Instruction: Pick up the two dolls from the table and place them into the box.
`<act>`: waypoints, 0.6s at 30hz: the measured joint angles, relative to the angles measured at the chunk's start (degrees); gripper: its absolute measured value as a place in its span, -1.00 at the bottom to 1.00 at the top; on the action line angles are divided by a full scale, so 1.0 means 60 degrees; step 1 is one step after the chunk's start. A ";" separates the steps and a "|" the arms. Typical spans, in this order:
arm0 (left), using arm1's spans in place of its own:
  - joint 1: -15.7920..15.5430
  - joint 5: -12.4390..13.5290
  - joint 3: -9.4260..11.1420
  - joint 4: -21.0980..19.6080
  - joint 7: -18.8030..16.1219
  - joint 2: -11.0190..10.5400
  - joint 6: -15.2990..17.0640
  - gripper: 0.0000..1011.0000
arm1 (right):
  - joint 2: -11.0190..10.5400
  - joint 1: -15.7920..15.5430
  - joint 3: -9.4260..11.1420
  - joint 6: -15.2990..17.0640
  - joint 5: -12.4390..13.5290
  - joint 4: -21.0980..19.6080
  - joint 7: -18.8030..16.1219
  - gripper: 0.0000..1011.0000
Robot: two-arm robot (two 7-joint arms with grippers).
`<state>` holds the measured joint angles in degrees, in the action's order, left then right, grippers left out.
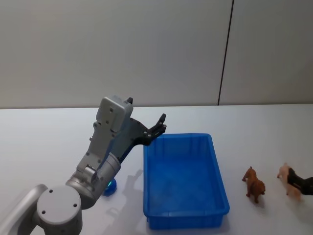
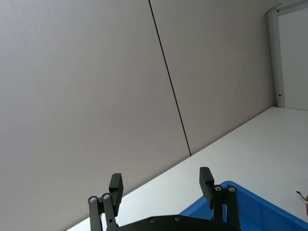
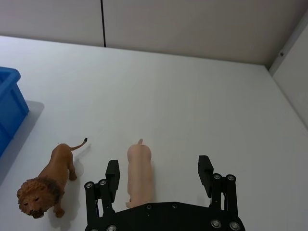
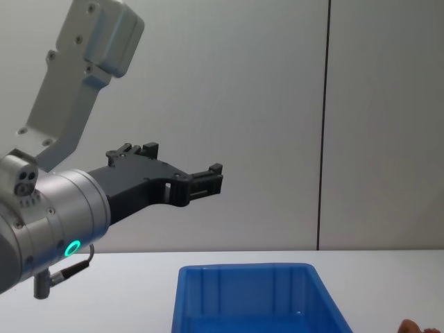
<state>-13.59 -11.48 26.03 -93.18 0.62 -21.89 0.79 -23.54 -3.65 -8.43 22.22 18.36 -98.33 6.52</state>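
The right gripper (image 3: 159, 164) is low over the white surface (image 3: 192, 96), its jaws spread wide. The pink doll (image 3: 139, 175) stands between them, clear of both. Just beside it stands the brown lion doll (image 3: 48, 180), on the side nearer the blue box (image 1: 183, 181), with bare surface between lion and box. Both dolls are on the surface to the right of the box. The left gripper (image 2: 161, 180) hangs in the air above the box's far left corner, jaws wide and holding nothing, pointing out toward the grey wall (image 2: 96, 86).
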 joint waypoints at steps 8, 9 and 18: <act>0.0000 0.0000 0.0000 0.0000 0.0000 0.0000 0.0000 0.99 | 0.0362 0.0631 -0.0130 0.0456 0.0007 0.0828 -0.0285 0.98; 0.0000 0.0000 0.0000 0.0000 0.0000 0.0000 0.0000 0.99 | 0.0430 0.0749 -0.0152 0.0526 0.0010 0.1007 -0.0336 0.98; 0.0000 0.0000 0.0000 0.0000 0.0000 0.0000 0.0000 0.99 | 0.0832 0.1381 -0.0294 0.0774 0.0020 0.1981 -0.0521 0.98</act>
<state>-13.59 -11.48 26.03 -93.17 0.62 -21.89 0.79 -18.55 4.63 -10.20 26.87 18.48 -86.45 3.39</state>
